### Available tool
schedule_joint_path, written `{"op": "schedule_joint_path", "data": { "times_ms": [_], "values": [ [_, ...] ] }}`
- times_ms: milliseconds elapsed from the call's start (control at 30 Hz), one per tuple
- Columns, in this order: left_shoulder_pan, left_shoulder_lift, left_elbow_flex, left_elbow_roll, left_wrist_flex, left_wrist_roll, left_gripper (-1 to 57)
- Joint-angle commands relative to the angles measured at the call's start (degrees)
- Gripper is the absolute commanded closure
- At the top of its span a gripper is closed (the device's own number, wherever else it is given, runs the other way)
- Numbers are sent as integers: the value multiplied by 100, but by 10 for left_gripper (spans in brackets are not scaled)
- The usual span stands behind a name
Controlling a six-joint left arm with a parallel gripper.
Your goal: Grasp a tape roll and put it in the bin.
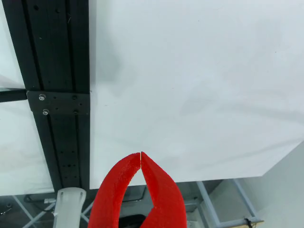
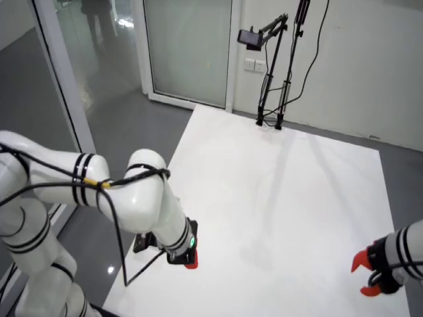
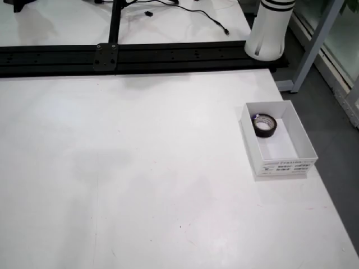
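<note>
Gripper [image 1: 141, 154]: red, two fingers, tips pressed together with nothing between them; seen close in the view that rides on the gripper, pointed at bare white table [image 1: 199, 85] near its edge.

Arm [image 2: 142, 191]: white, six joints, standing at the near-left corner of the table in the high room view, its red tip low beside the table edge. A second arm [image 2: 396, 261] with red fingers shows at the right margin of that view.

Tape roll [image 3: 265, 125]: dark, lying flat inside the bin, toward its far end, seen in the view from above the table.

Bin [image 3: 305, 147]: shallow white box with a printed label on its near wall, sitting near the right edge of the table in that view.

Rail [image 3: 168, 55]: black slotted bar across the far side of the table.

Step in hand: judged complete. The roll rests in the bin and the gripper is empty and well apart from it.

Next move: little is called for; hold the arm clear of the bin, or look for another roll, though none shows on the table.
</note>
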Motion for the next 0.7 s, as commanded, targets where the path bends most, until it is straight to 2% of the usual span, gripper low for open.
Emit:
{"op": "schedule_joint_path", "data": {
  "times_ms": [33, 433, 700],
  "values": [
    [318, -49, 0, -48, 0, 0, 568],
    [608, -40, 0, -39, 0, 0, 570],
    [793, -40, 0, 93, 0, 0, 568]
  ]
}}
